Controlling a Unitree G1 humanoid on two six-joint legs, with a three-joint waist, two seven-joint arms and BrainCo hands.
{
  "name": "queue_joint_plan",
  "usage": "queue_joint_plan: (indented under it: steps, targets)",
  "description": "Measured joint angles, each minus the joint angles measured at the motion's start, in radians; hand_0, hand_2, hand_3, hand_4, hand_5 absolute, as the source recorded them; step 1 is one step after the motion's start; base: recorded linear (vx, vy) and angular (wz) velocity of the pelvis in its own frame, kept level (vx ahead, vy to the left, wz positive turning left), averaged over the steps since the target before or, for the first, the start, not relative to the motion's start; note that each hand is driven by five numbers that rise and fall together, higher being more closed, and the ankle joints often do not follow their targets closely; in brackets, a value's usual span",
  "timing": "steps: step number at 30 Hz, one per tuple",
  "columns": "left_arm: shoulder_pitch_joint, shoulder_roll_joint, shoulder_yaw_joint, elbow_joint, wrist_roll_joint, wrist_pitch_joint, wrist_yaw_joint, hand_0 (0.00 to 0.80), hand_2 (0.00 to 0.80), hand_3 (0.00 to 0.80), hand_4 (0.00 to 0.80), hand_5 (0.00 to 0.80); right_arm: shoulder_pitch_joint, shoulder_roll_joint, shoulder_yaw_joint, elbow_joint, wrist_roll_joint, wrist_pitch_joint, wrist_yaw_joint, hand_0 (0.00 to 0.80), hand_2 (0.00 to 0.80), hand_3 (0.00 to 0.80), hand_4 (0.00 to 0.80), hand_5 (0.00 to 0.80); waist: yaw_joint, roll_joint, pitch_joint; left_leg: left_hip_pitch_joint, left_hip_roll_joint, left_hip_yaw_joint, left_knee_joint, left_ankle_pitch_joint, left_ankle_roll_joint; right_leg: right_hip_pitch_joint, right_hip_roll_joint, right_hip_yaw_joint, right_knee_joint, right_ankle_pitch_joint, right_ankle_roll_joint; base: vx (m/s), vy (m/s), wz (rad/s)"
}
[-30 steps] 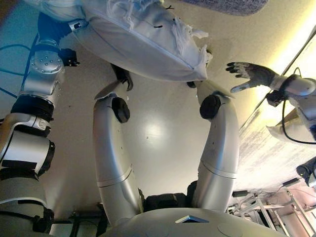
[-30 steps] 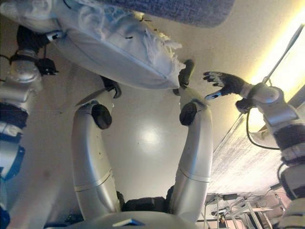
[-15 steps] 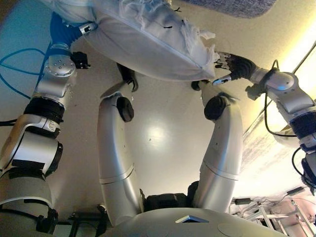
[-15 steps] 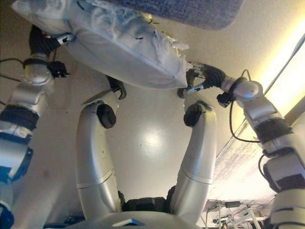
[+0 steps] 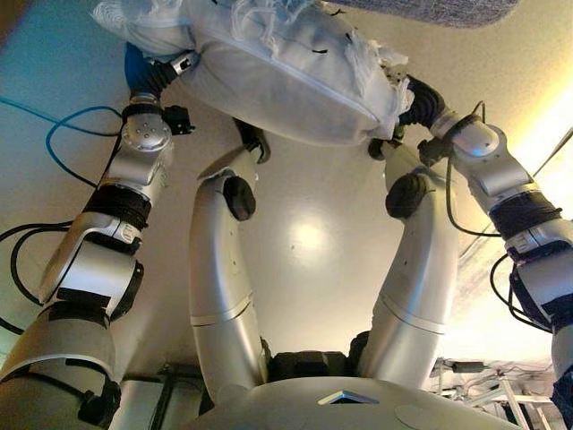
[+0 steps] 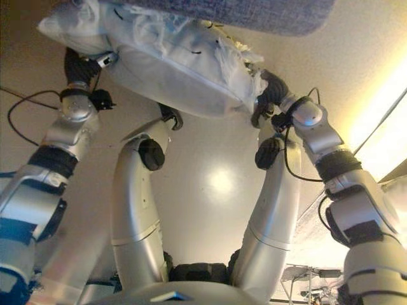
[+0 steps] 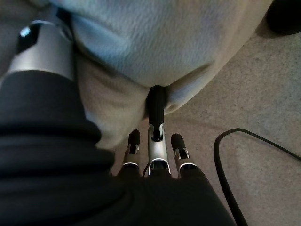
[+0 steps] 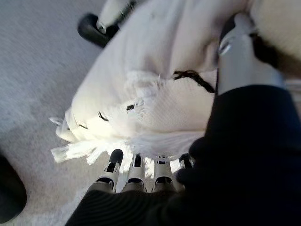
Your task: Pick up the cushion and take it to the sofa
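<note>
The white cushion [image 5: 277, 63] with a fringed edge [image 8: 80, 148] rests between my two hands. My left hand [image 5: 148, 72] is open around its left end: in the left wrist view the thumb [image 7: 44, 44] lies against the cushion [image 7: 155, 42] and the fingers [image 7: 156, 106] reach under its edge. My right hand [image 5: 421, 100] is on the right, fringed end: the thumb [image 8: 235, 42] lies over the top and the fingers [image 8: 115, 157] sit under the fringe. The grey-blue sofa [image 5: 430, 7] shows just beyond the cushion.
Beige carpet floor [image 5: 304, 237] lies below. A black cable [image 7: 225, 160] runs on the floor by my left side, and more cables [image 5: 63, 134] loop at the left. A bright strip [image 6: 388, 121] runs along the floor at the right.
My right hand has swung in from the right and reached the cushion's fringed end. The left hand stayed open at the cushion. The view has shifted a little.
</note>
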Motion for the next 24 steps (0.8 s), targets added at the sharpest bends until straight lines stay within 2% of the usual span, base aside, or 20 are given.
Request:
queue_joint_plan:
  steps: [3, 8, 10, 14, 15, 16, 24]
  targets:
    - [0.0, -0.027, 0.003, 0.003, -0.008, -0.001, 0.009, 0.0, 0.0, 0.0, 0.0, 0.0, -0.012, 0.019, -0.013, 0.022, -0.019, -0.004, -0.02, 0.0, 0.0, 0.0, 0.0, 0.0, 0.002, 0.026, 0.0, 0.0, 0.001, 0.006, -0.005, 0.003, 0.0, 0.0, -0.001, 0.0, -0.009, 0.005, 0.001, -0.022, 0.045, -0.01]
    - [0.0, -0.041, 0.002, 0.003, -0.028, -0.005, 0.011, 0.0, 0.0, 0.0, 0.0, 0.0, -0.027, 0.029, -0.014, 0.023, -0.051, -0.004, -0.025, 0.0, 0.0, 0.0, 0.0, 0.0, 0.002, 0.047, -0.001, 0.0, 0.001, 0.013, -0.02, 0.004, 0.0, -0.001, 0.001, -0.001, -0.026, 0.007, 0.004, -0.014, 0.038, 0.0]
    - [0.0, -0.05, 0.001, 0.003, -0.031, -0.012, 0.013, 0.8, 0.8, 0.8, 0.8, 0.8, -0.03, 0.034, -0.015, 0.023, -0.052, -0.004, -0.041, 0.0, 0.0, 0.0, 0.0, 0.0, 0.002, 0.055, 0.0, 0.0, 0.001, 0.015, -0.021, 0.004, 0.0, -0.001, 0.001, -0.001, -0.027, 0.007, 0.004, -0.004, 0.04, 0.0]
    - [-0.002, -0.073, 0.001, 0.003, -0.039, -0.035, 0.008, 0.8, 0.8, 0.8, 0.8, 0.8, -0.037, 0.052, -0.018, 0.029, -0.069, -0.004, -0.085, 0.0, 0.0, 0.0, 0.0, 0.0, 0.001, 0.064, -0.001, 0.003, 0.002, 0.018, -0.028, 0.004, 0.0, -0.002, 0.001, -0.001, -0.029, 0.007, 0.004, 0.0, 0.01, 0.0]
    - [-0.002, -0.078, 0.001, 0.003, -0.039, -0.04, 0.008, 0.8, 0.8, 0.8, 0.8, 0.8, -0.037, 0.053, -0.02, 0.029, -0.069, -0.004, -0.093, 0.311, 0.311, 0.311, 0.311, 0.311, 0.001, 0.067, 0.0, 0.003, 0.002, 0.018, -0.028, 0.004, 0.0, -0.002, 0.001, -0.001, -0.03, 0.007, 0.004, 0.0, 0.0, 0.0]
    - [-0.002, -0.083, 0.0, 0.003, -0.041, -0.042, 0.008, 0.8, 0.8, 0.8, 0.8, 0.8, -0.037, 0.054, -0.02, 0.029, -0.07, -0.004, -0.107, 0.784, 0.784, 0.784, 0.784, 0.784, 0.001, 0.07, 0.0, 0.003, 0.002, 0.019, -0.029, 0.004, 0.0, -0.002, 0.001, -0.001, -0.031, 0.007, 0.004, 0.0, 0.0, 0.0]
    - [-0.003, -0.096, -0.003, 0.003, -0.041, -0.053, -0.017, 0.8, 0.8, 0.8, 0.8, 0.8, -0.068, 0.069, -0.039, 0.039, -0.08, -0.008, -0.164, 0.8, 0.8, 0.8, 0.8, 0.8, 0.002, 0.081, 0.0, 0.003, 0.013, 0.036, -0.035, 0.005, 0.002, -0.006, 0.001, -0.001, -0.038, 0.008, 0.005, 0.0, 0.0, 0.0]
